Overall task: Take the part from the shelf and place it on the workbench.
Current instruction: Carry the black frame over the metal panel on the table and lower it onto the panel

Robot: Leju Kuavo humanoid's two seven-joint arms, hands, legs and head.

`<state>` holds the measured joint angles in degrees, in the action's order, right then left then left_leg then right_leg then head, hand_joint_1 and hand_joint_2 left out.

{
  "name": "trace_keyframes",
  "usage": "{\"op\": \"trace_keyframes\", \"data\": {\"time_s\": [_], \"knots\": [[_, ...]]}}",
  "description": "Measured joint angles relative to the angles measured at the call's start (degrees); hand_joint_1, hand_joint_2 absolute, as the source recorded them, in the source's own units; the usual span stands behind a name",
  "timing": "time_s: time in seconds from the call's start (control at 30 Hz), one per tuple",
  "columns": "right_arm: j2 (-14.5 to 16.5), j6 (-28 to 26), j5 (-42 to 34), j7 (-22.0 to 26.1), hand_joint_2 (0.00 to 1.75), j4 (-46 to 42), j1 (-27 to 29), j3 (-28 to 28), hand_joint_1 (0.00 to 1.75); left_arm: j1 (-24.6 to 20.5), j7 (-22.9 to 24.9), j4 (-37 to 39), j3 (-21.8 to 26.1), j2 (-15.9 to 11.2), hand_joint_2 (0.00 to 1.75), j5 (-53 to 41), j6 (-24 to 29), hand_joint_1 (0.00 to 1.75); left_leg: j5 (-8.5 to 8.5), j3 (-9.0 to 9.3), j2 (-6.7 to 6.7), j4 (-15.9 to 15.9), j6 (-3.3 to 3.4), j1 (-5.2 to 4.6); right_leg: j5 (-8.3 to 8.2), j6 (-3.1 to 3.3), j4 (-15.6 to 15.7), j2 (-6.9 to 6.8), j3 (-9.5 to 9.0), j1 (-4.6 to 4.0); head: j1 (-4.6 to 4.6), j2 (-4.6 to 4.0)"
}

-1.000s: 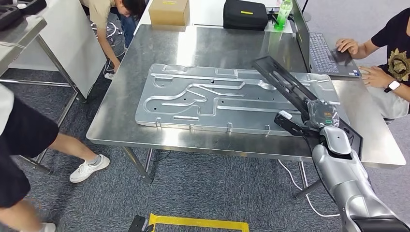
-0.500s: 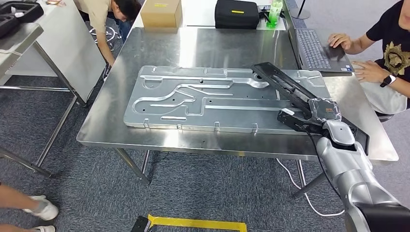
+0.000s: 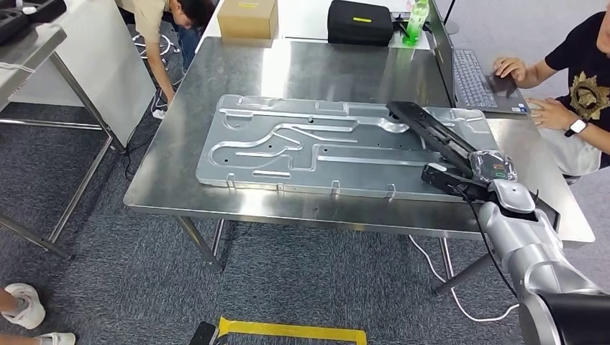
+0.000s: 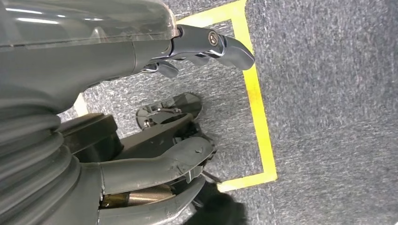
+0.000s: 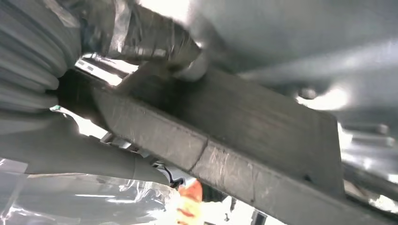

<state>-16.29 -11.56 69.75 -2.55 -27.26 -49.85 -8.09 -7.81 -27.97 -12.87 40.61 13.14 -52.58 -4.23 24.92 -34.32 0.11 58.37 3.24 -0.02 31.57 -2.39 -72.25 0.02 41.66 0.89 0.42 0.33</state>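
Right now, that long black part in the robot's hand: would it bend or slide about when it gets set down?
Probably stiff: the long black part stays straight though the right hand grips it near its middle. It may slide, since the embossed metal plate under it and the workbench look smooth and shiny. Being long and flat-sided, it seems unlikely to roll.

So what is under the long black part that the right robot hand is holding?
Its far end lies over the grooved metal plate on the workbench. The right robot hand covers the middle of the black part, hiding what is beneath.
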Motion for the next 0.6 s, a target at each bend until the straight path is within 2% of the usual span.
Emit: {"op": "trace_keyframes", "data": {"time_s": [0.03, 0.07, 0.13, 0.2, 0.27, 0.33, 0.37, 0.4, 0.47, 0.5, 0.53, 0.57, 0.6], "knots": [[0.0, -0.1, 0.0, 0.0, 0.0, 0.3, 0.1, 0.0, 0.0, 0.1, 0.2, 0.0, 0.0, 0.0, 1.75, 0.0, 0.0, 0.0, 0.02, 0.0, 0.0, 0.0, -0.03, 0.02, -0.12, -0.18, -1.2, -0.01, 0.6, 0.14, 0.01, 0.0], [0.0, -0.2, 0.0, 0.0, 0.0, 0.6, 0.1, 0.0, 0.0, 0.1, 0.5, 0.0, 0.0, 0.0, 1.75, 0.0, 0.0, 0.0, 0.07, 0.02, -0.01, 0.1, -0.08, 0.07, -1.23, -0.32, -0.4, -0.03, 0.28, 0.32, 0.01, 0.0], [0.0, -0.4, 0.0, 0.1, 0.0, 0.9, 0.0, 0.0, 0.0, 0.1, 0.9, 0.0, 0.0, 0.0, 1.75, 0.0, 0.0, 0.0, 0.28, 0.1, -0.02, 0.3, -0.35, 0.2, -4.79, -0.51, 6.0, -0.14, -2.74, 0.67, 0.01, 0.0], [0.1, -0.4, 0.0, 0.0, 0.0, 1.1, -0.4, 0.0, 0.0, 0.0, 1.2, 0.0, 0.0, -0.1, 1.75, 0.1, 0.0, 0.0, 0.55, 0.0, -0.04, 0.6, -0.9, 0.08, -6.49, -0.2, 11.6, -0.22, -5.41, 0.48, 0.0, 0.0], [0.2, -0.4, 0.1, -0.1, 0.0, 1.3, -0.8, -0.1, 0.0, 0.0, 1.4, 0.0, 0.0, -0.1, 1.75, 0.2, 0.0, 0.0, 0.64, -0.04, -0.04, 0.7, -1.49, -0.02, -6.35, 0.51, 12.8, -0.13, -5.96, 0.04, -0.03, 0.0], [0.2, -0.3, 0.1, -0.1, 0.0, 1.5, -1.0, -0.1, 0.0, 0.0, 1.6, 0.0, 0.0, -0.2, 1.75, 0.2, 0.0, 0.0, 0.9, -0.01, -0.01, 0.9, -2.08, 0.12, -6.52, 1.29, 13.0, -0.05, -6.11, 0.13, -0.04, 0.0], [0.2, -0.3, 0.1, -0.1, 0.0, 1.5, -1.1, -0.1, 0.0, 0.0, 1.6, 0.0, 0.0, -0.2, 1.75, 0.2, 0.0, 0.0, 1.64, -0.38, -0.02, 1.8, -2.35, 0.18, -6.62, 1.67, 13.1, -0.07, -6.24, 0.22, -0.07, 0.0], [0.3, -0.3, 0.2, -0.1, 0.0, 1.6, -1.3, -0.1, 0.0, 0.0, 1.6, 0.0, 0.0, -0.2, 1.75, 0.3, 0.0, 0.0, 2.98, -1.27, -0.04, 3.9, -2.58, 0.23, -6.73, 2.03, 13.3, -0.12, -6.37, 0.33, -0.09, 0.0], [0.4, -0.3, 0.2, -0.1, 0.0, 1.7, -1.5, -0.1, 0.0, 0.0, 1.6, 0.0, 0.0, -0.2, 1.75, 0.3, 0.0, 0.0, 6.57, -4.42, -0.07, 10.7, -2.82, 0.34, -6.75, 2.45, 13.3, -0.24, -6.42, 0.27, -0.14, 0.0], [0.4, -0.3, 0.2, -0.2, 0.0, 1.8, -1.5, -0.1, 0.0, 0.1, 1.7, 0.0, 0.0, -0.2, 1.75, 0.3, 0.0, 0.0, 7.86, -5.99, -0.07, 14.1, -2.88, 0.39, -6.76, 2.52, 13.3, -0.28, -6.4, 0.23, -0.14, 0.0], [0.4, -0.3, 0.3, -0.3, 0.0, 1.9, -1.5, -0.1, 0.0, 0.2, 1.7, 0.0, 0.0, -0.2, 1.75, 0.3, 0.0, 0.0, 8.21, -6.88, -0.06, 15.9, -2.93, 0.45, -6.76, 2.54, 13.3, -0.29, -6.38, 0.2, -0.14, 0.0], [0.4, -0.3, 0.3, -0.4, 0.0, 2.0, -1.4, -0.1, 0.0, 0.3, 1.7, 0.0, 0.0, -0.2, 1.75, 0.3, 0.0, 0.0, 7.56, -6.82, -0.06, 15.9, -2.94, 0.52, -6.76, 2.53, 13.3, -0.28, -6.37, 0.21, -0.14, 0.0], [0.4, -0.4, 0.3, -0.6, 0.0, 2.1, -1.4, -0.2, 0.0, 0.3, 1.7, 0.0, 0.0, -0.2, 1.75, 0.4, 0.0, 0.0, 6.03, -5.7, -0.06, 13.7, -2.93, 0.62, -6.76, 2.48, 13.2, -0.26, -6.37, 0.24, -0.14, 0.0]]}}
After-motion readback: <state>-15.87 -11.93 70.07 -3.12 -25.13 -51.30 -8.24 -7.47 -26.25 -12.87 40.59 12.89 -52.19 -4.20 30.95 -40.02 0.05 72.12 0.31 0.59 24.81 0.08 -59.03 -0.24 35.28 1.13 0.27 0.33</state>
